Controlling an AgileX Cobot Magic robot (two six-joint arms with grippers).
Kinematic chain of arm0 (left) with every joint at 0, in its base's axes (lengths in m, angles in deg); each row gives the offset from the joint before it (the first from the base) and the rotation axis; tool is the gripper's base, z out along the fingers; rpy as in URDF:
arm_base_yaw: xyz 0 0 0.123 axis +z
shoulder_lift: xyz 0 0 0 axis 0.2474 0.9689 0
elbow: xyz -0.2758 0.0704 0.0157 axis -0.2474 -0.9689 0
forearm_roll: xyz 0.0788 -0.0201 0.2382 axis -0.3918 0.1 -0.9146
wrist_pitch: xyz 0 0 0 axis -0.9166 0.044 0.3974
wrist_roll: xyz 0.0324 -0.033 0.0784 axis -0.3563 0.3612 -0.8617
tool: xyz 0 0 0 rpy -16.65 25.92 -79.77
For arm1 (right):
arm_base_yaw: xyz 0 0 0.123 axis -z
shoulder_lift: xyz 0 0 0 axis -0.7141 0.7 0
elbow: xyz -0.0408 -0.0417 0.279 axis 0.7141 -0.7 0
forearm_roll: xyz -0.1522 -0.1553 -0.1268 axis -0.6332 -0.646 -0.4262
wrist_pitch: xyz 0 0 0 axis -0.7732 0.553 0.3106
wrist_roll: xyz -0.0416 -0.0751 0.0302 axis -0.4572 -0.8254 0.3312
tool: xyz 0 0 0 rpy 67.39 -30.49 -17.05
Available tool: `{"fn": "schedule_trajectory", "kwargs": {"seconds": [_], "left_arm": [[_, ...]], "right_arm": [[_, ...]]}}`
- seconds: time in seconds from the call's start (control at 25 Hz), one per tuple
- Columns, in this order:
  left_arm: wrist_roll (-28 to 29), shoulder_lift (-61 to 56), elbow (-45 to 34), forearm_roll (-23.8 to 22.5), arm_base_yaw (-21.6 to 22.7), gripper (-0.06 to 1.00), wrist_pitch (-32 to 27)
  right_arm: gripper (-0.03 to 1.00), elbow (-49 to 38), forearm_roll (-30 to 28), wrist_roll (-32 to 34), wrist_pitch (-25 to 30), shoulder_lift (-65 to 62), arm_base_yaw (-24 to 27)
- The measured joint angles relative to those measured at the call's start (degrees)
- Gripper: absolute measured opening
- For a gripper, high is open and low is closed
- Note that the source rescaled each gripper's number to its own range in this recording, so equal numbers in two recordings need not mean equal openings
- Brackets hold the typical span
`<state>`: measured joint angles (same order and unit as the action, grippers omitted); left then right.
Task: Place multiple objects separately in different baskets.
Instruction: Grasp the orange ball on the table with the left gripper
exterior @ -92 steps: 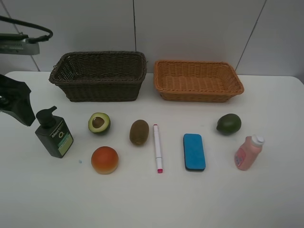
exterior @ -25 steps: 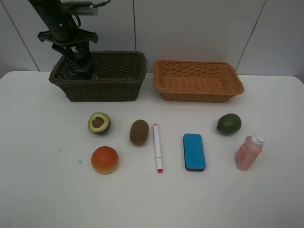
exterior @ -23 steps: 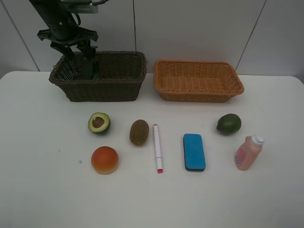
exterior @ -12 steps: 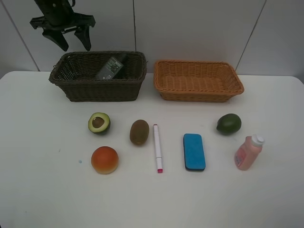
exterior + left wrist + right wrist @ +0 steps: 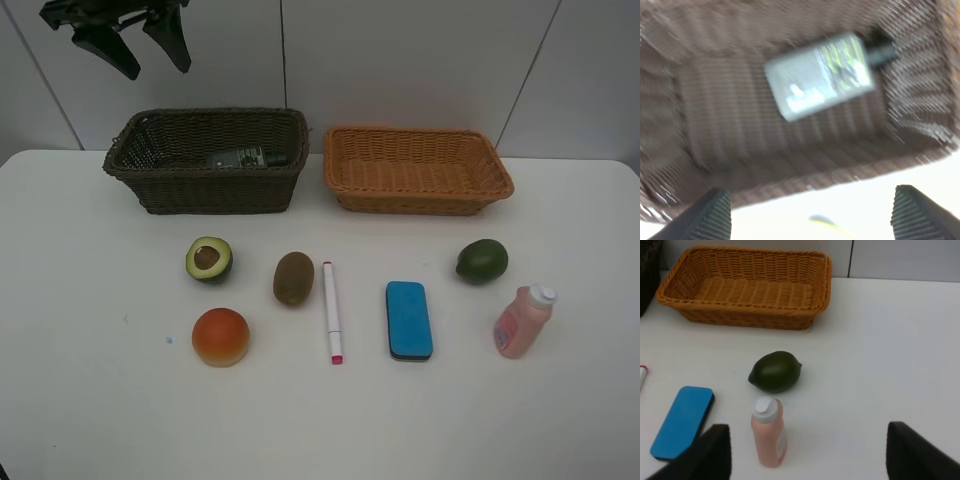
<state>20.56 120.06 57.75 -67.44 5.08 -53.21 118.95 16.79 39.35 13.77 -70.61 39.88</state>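
The dark green pump bottle (image 5: 245,157) lies on its side inside the dark brown basket (image 5: 150,190); the left wrist view shows it there too (image 5: 820,75). My left gripper (image 5: 145,48) is open and empty, high above that basket. On the table lie the halved avocado (image 5: 209,259), kiwi (image 5: 293,278), peach (image 5: 220,336), marker (image 5: 331,311), blue eraser (image 5: 409,319), whole avocado (image 5: 482,261) and pink bottle (image 5: 521,321). The orange-tan basket (image 5: 350,190) is empty. My right gripper (image 5: 805,455) is open above the table near the pink bottle (image 5: 769,432).
A white wall with tile seams stands behind the baskets. The table's front part below the objects is bare white surface.
The left gripper carried the pump bottle into the dark basket, let go and rose up and away. The bottle tipped over and now lies flat in the basket.
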Motion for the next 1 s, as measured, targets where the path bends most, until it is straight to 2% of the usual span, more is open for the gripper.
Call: {"fn": "schedule_trajectory", "kwargs": {"seconds": [0.24,0.52,0.6,0.76,1.0], "left_arm": [[-4.4,-7.2,-12.4,1.1,-8.2,0.64,0.1],[-6.9,-5.2,-13.8,-1.4,-23.4,0.64,0.1],[-6.4,-4.5,-14.4,-2.9,-26.3,0.64,0.1],[-2.1,-4.4,-17.9,-6.0,-28.2,0.64,0.1],[-0.5,-8.4,-30.8,-6.7,-27.8,0.64,0.0]], "right_arm": [[0.75,0.0,0.0,0.0,0.0,0.0,0.0],[0.75,0.0,0.0,0.0,0.0,0.0,0.0],[0.75,0.0,0.0,0.0,0.0,0.0,0.0],[0.75,0.0,0.0,0.0,0.0,0.0,0.0],[0.75,0.0,0.0,0.0,0.0,0.0,0.0]]}}
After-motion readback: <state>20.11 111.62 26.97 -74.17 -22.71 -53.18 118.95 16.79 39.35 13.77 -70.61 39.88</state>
